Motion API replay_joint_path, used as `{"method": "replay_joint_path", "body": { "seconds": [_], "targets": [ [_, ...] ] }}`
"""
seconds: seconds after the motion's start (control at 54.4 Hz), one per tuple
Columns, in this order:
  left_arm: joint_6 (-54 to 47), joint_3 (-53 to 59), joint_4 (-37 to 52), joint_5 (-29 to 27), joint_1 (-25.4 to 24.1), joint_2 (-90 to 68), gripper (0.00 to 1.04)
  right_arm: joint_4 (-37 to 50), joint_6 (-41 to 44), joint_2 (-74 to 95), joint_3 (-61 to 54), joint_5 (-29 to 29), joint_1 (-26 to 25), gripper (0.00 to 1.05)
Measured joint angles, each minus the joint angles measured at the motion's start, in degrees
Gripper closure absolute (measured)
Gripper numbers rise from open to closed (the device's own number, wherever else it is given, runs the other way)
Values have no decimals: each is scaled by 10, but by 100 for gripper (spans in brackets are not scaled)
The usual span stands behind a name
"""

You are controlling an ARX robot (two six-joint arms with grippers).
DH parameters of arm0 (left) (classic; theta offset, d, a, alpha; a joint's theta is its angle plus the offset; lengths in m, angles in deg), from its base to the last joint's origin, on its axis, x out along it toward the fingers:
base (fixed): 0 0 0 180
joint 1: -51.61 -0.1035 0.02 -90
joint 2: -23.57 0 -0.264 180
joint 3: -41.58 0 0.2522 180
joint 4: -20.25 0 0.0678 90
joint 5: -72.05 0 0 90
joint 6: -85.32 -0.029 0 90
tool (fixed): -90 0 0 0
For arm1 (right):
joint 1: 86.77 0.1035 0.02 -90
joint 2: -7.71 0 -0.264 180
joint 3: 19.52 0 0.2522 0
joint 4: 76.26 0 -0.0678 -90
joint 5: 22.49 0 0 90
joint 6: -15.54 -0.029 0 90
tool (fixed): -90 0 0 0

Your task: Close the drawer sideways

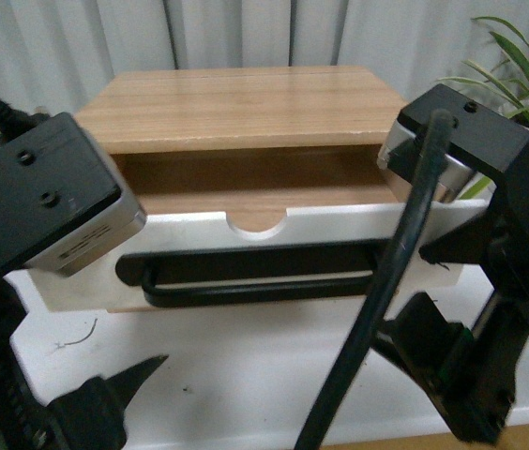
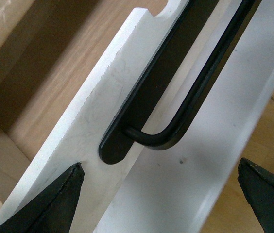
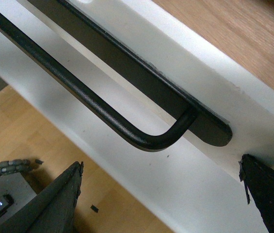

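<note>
The drawer (image 1: pixel 340 228) is pulled out of a light wood cabinet (image 1: pixel 246 103). It has a white front panel with a semicircular notch (image 1: pixel 258 223) and a long black bar handle (image 1: pixel 255 286). My left gripper (image 2: pixel 160 167) is open in front of the handle's left end (image 2: pixel 176 131). One of its fingers (image 2: pixel 61 199) is against the white panel (image 2: pixel 93 111). My right gripper (image 3: pixel 161 162) is open in front of the handle's right end (image 3: pixel 142 138). One of its fingers (image 3: pixel 265 189) is at the panel (image 3: pixel 200 53). Neither gripper holds anything.
A white ledge (image 1: pixel 274 375) runs below the drawer front. A potted plant (image 1: pixel 527 66) stands at the right and a grey curtain (image 1: pixel 246 33) hangs behind. Wood floor (image 3: pixel 25 126) and a small grey device with lights (image 3: pixel 1 204) show in the right wrist view.
</note>
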Motion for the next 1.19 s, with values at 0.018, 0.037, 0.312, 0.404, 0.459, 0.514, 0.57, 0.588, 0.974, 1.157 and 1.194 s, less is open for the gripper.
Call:
{"method": "replay_joint_path", "body": {
  "seconds": [0.018,0.037,0.312,0.404,0.459,0.514,0.57,0.588,0.974,1.157,1.194],
  "targets": [
    [-2,-7,6,-3,-2,-13,7,2,1,7,6,0,-2,6],
    [-3,-12,10,-5,-3,-20,7,3,1,12,11,0,-2,6],
    [-19,-138,35,-31,-25,-166,7,11,4,120,132,14,-15,6],
    [-20,-159,34,-37,-28,-188,7,12,4,140,156,19,-18,6],
    [-20,-173,36,-41,-30,-203,7,11,4,150,168,22,-21,6],
    [-21,-187,39,-47,-31,-218,7,13,3,163,185,28,-22,6],
    [-21,-191,40,-50,-32,-228,7,9,-4,173,198,31,-25,6],
    [-21,-191,40,-51,-32,-229,7,9,-4,174,199,31,-25,6],
    [-8,-160,57,-60,-26,-182,7,33,-23,135,147,29,-24,7],
    [22,-63,83,-59,-19,-42,7,81,-22,11,35,30,-33,7],
    [33,-36,80,-54,-17,-12,7,91,-27,-21,7,35,-35,7]
  ]
}}
